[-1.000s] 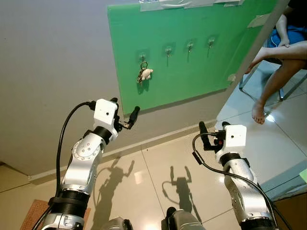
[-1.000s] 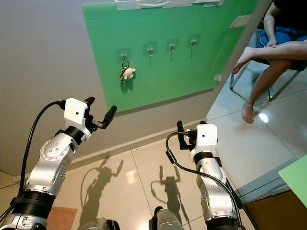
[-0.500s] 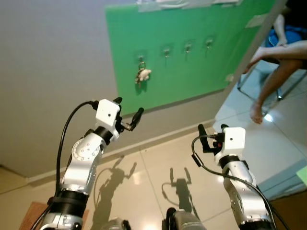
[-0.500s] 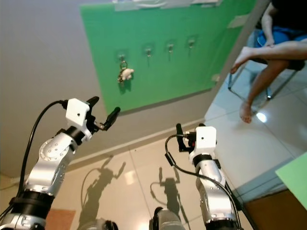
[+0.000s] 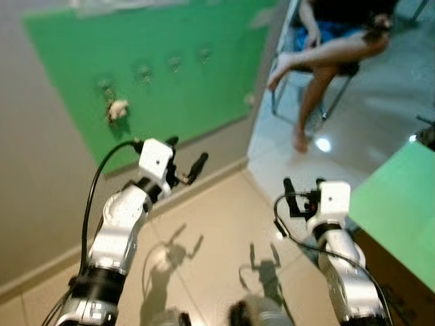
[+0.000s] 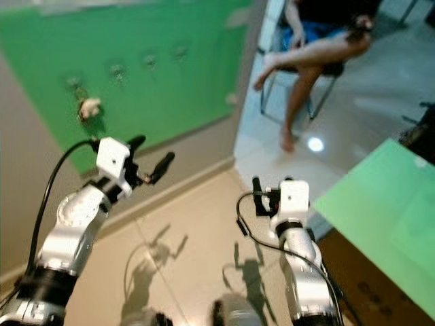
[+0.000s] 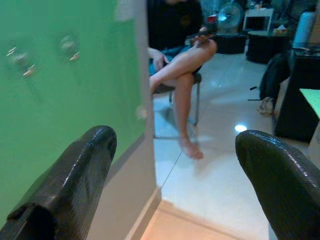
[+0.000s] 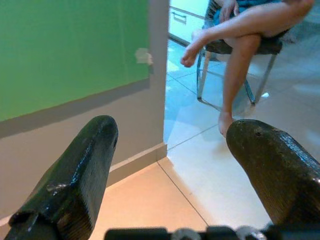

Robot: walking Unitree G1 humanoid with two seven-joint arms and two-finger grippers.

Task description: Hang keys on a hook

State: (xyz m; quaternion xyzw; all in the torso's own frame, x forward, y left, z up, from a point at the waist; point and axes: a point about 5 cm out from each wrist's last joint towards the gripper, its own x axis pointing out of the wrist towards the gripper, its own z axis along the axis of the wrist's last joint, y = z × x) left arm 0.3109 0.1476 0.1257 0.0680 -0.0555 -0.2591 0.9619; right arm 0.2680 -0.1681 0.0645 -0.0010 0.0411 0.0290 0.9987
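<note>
The keys (image 5: 117, 109), with a small white charm, hang on the leftmost hook of a row of hooks (image 5: 175, 63) on the green board (image 5: 197, 102) fixed to the grey wall. My left gripper (image 5: 187, 150) is raised in front of the board's lower edge, below and to the right of the keys, open and empty. My right gripper (image 5: 302, 182) is held out lower, over the tiled floor, also open and empty. The head views are blurred. In the left wrist view the open fingers (image 7: 75, 180) frame the board and the doorway beyond.
A person (image 5: 326, 47) sits cross-legged on a metal chair past the wall's corner (image 5: 255, 109), bare foot near the floor. A green-topped surface (image 5: 401, 197) stands close on my right. Beige tiled floor (image 5: 217, 238) stretches ahead, with a skirting board along the wall.
The whole view has swung to the right and blurred, so the board and keys now sit further left and the green-topped surface has come in. Both arms hold the same pose.
</note>
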